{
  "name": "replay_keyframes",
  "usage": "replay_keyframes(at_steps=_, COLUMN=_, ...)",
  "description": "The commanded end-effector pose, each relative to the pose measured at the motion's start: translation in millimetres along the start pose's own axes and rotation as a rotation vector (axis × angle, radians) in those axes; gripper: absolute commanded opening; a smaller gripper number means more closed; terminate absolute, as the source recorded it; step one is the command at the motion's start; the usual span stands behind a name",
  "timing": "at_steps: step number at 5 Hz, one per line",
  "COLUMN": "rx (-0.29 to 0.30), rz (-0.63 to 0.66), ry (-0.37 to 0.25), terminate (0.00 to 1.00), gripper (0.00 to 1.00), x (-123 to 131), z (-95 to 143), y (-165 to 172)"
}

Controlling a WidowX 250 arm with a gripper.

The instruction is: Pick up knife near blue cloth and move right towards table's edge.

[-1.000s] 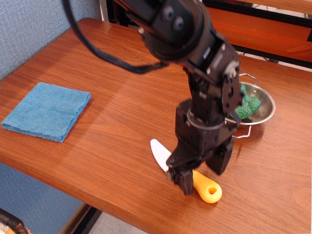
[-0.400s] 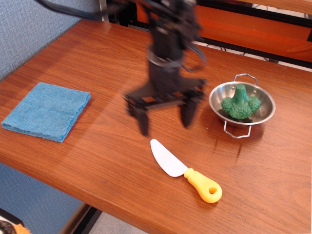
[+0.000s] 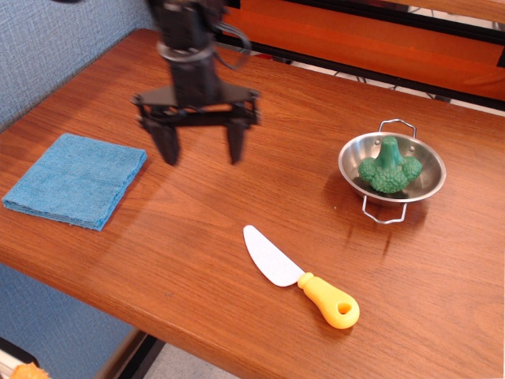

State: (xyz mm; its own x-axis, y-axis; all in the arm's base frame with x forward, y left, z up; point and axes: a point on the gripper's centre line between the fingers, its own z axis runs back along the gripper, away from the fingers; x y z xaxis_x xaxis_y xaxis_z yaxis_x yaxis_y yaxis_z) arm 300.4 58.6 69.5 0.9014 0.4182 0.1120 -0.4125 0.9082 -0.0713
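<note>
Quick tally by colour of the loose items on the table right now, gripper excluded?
Blue: 1, the blue cloth
White and yellow: 1, the knife
Silver: 1, the metal bowl
Green: 1, the toy broccoli inside that bowl
Total: 4

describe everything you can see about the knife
The knife is a small toy that looks like plastic, with a white rounded blade and a chunky yellow handle pierced by a hole near its end. It lies flat on the table near the front edge, blade pointing up-left, handle down-right. Nothing touches it but the tabletop; the open gripper hangs well away.
</note>
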Motion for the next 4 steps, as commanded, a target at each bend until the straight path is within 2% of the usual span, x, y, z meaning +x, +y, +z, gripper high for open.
replay_keyframes(at_steps=1, rx=0.013, rz=-0.291, ry=-0.032, terminate=0.0, gripper=1.0, x=65, z=8, y=52)
replay_keyframes(at_steps=2, rx=0.032, rz=-0.293, ry=-0.033, terminate=0.0, gripper=1.0, x=75, z=10, y=66)
replay_keyframes(at_steps=3, rx=0.032, rz=-0.293, ry=-0.033, terminate=0.0, gripper=1.0, x=75, z=10, y=66)
replay_keyframes(at_steps=4, rx=0.032, rz=-0.293, ry=-0.033, terminate=1.0, gripper=1.0, x=75, z=10, y=66)
